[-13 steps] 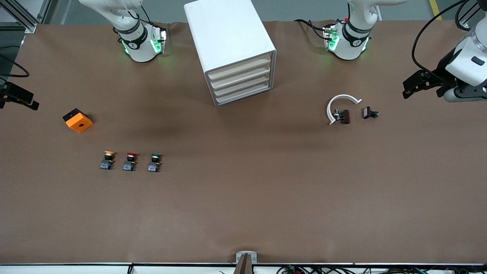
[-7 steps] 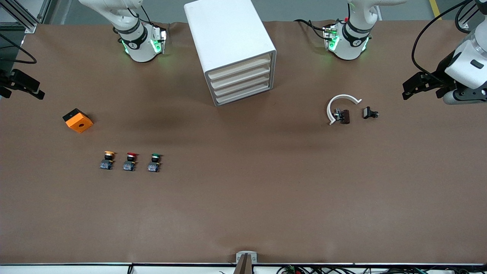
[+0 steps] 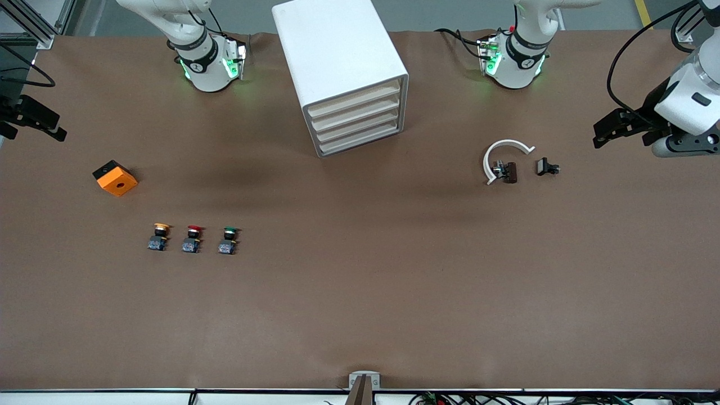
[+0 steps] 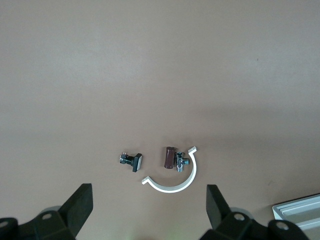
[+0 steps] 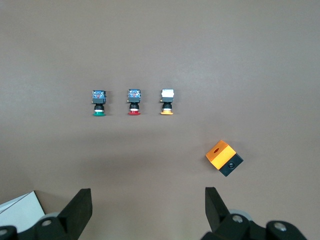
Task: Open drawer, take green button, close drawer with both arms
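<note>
The green-capped button (image 3: 228, 239) stands on the table, last in a row of three at the right arm's end; it also shows in the right wrist view (image 5: 98, 102). The white drawer cabinet (image 3: 343, 73) stands between the arm bases with all its drawers (image 3: 357, 121) shut. My right gripper (image 3: 39, 126) is open and empty, in the air over the table's edge at the right arm's end; its jaws also show in the right wrist view (image 5: 147, 212). My left gripper (image 3: 610, 129) is open and empty, in the air over the left arm's end; it also shows in the left wrist view (image 4: 148, 210).
A red-capped button (image 3: 192, 239) and a yellow-capped button (image 3: 160, 237) stand beside the green one. An orange box (image 3: 115, 178) lies near them. A white curved piece (image 3: 500, 154), a brown part (image 3: 509, 171) and a black clip (image 3: 547, 167) lie toward the left arm's end.
My right gripper has moved toward the bases' side of the table and slightly inward. My left gripper has not moved. Nothing on the table has moved.
</note>
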Action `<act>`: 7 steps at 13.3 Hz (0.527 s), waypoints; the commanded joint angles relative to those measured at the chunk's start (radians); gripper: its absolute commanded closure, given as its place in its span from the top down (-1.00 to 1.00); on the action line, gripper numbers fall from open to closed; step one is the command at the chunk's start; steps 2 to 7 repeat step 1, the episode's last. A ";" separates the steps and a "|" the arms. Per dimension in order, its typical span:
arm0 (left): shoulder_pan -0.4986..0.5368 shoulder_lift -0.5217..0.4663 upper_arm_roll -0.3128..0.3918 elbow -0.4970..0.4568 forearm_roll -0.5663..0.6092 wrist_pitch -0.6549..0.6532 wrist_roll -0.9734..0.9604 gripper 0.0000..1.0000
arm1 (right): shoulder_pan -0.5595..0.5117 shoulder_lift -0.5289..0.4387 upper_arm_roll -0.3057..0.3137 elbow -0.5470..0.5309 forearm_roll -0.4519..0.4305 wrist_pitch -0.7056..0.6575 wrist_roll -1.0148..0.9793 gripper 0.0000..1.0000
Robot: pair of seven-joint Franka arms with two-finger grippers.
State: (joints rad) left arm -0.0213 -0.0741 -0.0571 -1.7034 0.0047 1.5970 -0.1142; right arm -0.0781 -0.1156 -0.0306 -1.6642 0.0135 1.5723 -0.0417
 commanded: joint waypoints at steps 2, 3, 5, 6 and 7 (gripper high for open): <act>0.003 0.010 0.002 0.027 -0.014 -0.025 0.024 1.00 | 0.006 -0.044 0.003 -0.038 0.005 0.008 0.000 1.00; 0.003 0.010 0.002 0.027 -0.014 -0.025 0.024 1.00 | 0.006 -0.044 0.003 -0.038 0.005 0.008 0.000 1.00; 0.003 0.010 0.002 0.027 -0.014 -0.025 0.024 1.00 | 0.006 -0.044 0.003 -0.038 0.005 0.008 0.000 1.00; 0.003 0.010 0.002 0.027 -0.014 -0.025 0.024 1.00 | 0.006 -0.044 0.003 -0.038 0.005 0.008 0.000 1.00; 0.003 0.010 0.002 0.027 -0.014 -0.025 0.024 1.00 | 0.006 -0.044 0.003 -0.038 0.005 0.008 0.000 1.00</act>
